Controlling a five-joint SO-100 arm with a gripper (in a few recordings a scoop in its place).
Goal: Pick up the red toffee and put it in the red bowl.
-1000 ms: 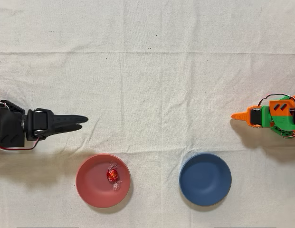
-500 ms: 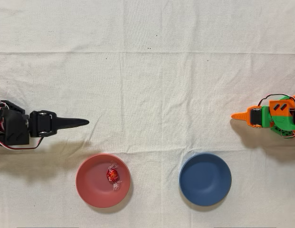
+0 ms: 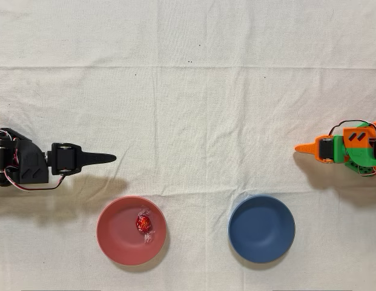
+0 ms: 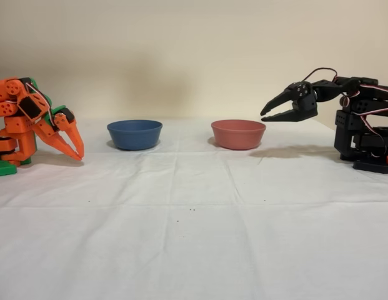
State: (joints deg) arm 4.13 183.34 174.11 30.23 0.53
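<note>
The red toffee (image 3: 143, 224) lies inside the red bowl (image 3: 118, 233), right of the bowl's centre in the overhead view, with its clear wrapper ends showing. In the fixed view the red bowl (image 4: 238, 134) hides the candy behind its wall. My black gripper (image 3: 111, 158) hovers above the cloth, up and to the left of the bowl in the overhead view, and holds nothing. Seen from the side, the gripper (image 4: 263, 117) hangs above and right of the bowl, with its jaws a small gap apart.
A blue bowl (image 3: 261, 228) of the same size sits to the right of the red one in the overhead view. The idle orange arm (image 3: 342, 148) rests at the right edge. A wrinkled white cloth (image 3: 194, 103) covers the table.
The black arm has moved lower and its wrist has rolled, so the gripper now shows edge-on as one thin point. The toffee and both bowls have stayed put.
</note>
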